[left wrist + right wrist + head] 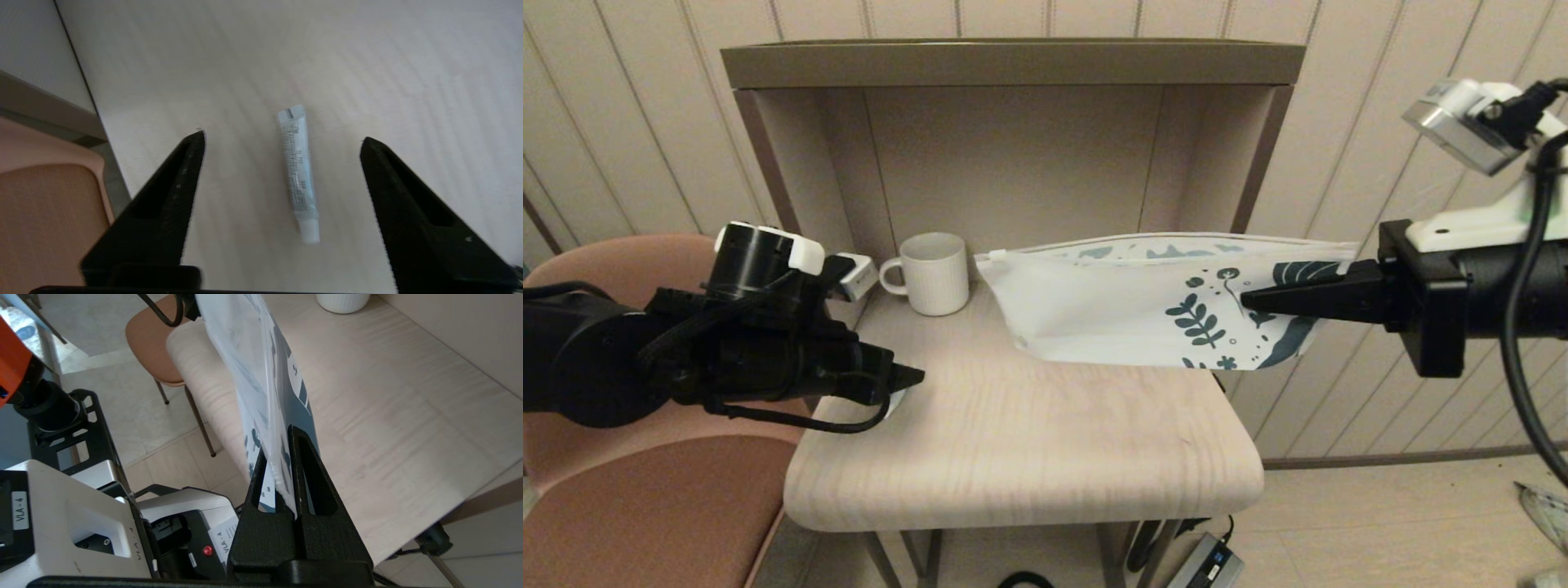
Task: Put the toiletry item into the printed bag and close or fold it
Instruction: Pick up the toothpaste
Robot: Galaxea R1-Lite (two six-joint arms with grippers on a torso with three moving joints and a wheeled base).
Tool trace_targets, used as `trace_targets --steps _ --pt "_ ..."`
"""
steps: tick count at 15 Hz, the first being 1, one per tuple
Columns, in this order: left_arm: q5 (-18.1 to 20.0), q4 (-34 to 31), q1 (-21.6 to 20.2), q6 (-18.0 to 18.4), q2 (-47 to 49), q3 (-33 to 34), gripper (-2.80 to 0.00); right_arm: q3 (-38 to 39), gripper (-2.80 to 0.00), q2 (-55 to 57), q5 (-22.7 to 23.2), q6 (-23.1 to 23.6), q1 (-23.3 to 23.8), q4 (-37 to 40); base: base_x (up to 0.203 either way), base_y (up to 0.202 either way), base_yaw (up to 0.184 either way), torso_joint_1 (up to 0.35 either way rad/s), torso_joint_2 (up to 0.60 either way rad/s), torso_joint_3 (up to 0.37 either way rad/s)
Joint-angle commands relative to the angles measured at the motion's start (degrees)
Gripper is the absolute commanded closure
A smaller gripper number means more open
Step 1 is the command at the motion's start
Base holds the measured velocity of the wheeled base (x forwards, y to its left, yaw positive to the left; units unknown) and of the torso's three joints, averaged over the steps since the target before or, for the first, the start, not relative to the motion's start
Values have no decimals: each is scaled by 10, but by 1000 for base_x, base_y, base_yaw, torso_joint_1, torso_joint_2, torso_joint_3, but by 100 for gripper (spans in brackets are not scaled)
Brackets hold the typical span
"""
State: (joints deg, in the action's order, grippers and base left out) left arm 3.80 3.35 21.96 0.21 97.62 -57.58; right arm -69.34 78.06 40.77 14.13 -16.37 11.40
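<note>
At the nine o'clock edge of the pale wood-grain counter [1045,441], my left gripper [282,139] hung spread wide over the toiletry item [298,175], a slim white crimped tube lying flat, untouched. Toward three o'clock, my right gripper [280,457] was clamped on the printed bag [1143,302], a thin glossy leaf-patterned pouch held above the counter. Grasping, insertion and closing all remained.

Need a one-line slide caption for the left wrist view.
Left gripper open above the toiletry tube, which lies flat on the pale wood table between the two fingers, untouched.
</note>
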Motion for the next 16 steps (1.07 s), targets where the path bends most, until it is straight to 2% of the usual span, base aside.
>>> trace_targets --steps 1,4,11,12,16 --pt "-6 1 5 1 17 -3 -280 1 0 2 3 1 2 0 0 0 0 0 0 0" --pt "-24 1 7 -1 33 -13 -280 1 0 2 4 1 2 0 0 0 0 0 0 0" --pt "-19 1 7 -3 29 3 -280 0 0 4 6 0 1 0 0 0 0 0 0 0" --pt "-18 1 7 -2 24 4 0 1 0 3 6 0 2 0 0 0 0 0 0 0" --pt "-17 20 9 0 24 12 0 -1 0 1 6 -1 2 0 0 0 0 0 0 0"
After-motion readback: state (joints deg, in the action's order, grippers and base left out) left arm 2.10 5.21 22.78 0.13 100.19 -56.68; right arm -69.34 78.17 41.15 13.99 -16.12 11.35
